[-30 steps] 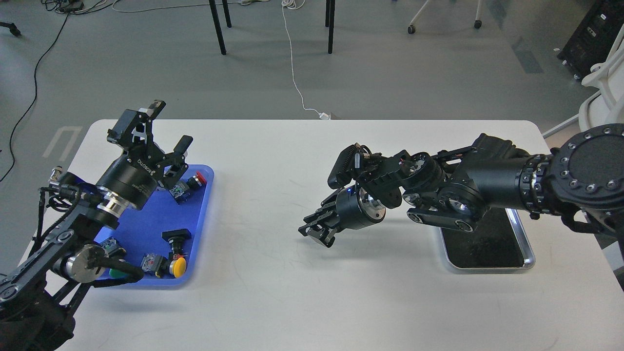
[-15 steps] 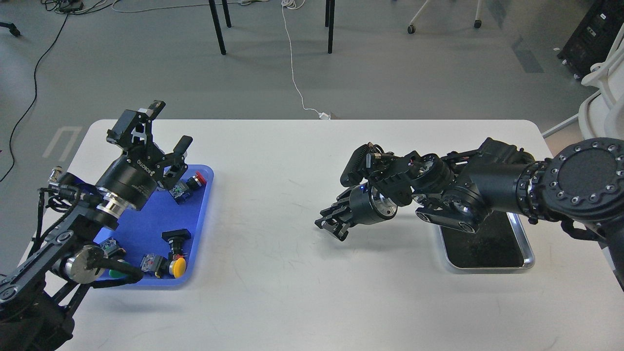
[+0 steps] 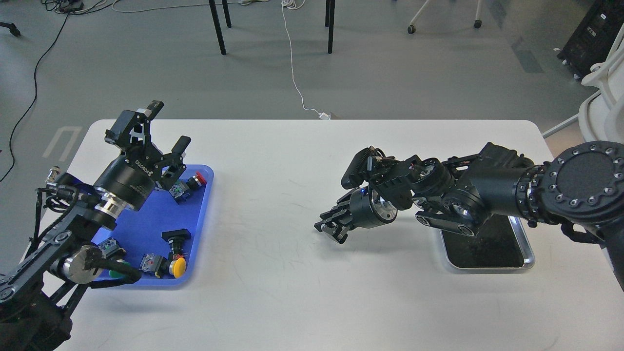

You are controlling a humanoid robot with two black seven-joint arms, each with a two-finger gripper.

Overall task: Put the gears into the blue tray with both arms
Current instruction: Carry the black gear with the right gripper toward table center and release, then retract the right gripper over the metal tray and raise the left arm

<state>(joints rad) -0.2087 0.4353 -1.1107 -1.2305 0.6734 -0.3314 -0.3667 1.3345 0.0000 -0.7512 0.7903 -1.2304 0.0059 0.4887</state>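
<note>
The blue tray (image 3: pixel 146 229) lies at the left of the frame, and the black tray (image 3: pixel 526 258) with its silver rim lies at the lower right, half hidden under the right arm; no gears can be made out anywhere, being too small and dark to tell against the black tray's floor or the gripper. The right gripper (image 3: pixel 331 228) hangs low over bare white table (image 3: pixel 302 302) at mid-frame, between the two trays and nearer the black one, so the blue tray lies well apart to its left. Its fingers point down and left, but they read as one dark mass, and I cannot tell whether they are spread, pressed together or pinching a gear. The right arm stretches in from the right edge, elbow over the black tray. The left gripper (image 3: pixel 158 126) stands raised above the blue tray's upper edge, its fingers spread wide and empty, pointing up. Push-button switches (image 3: pixel 178 265) lie scattered in the blue tray.
</note>
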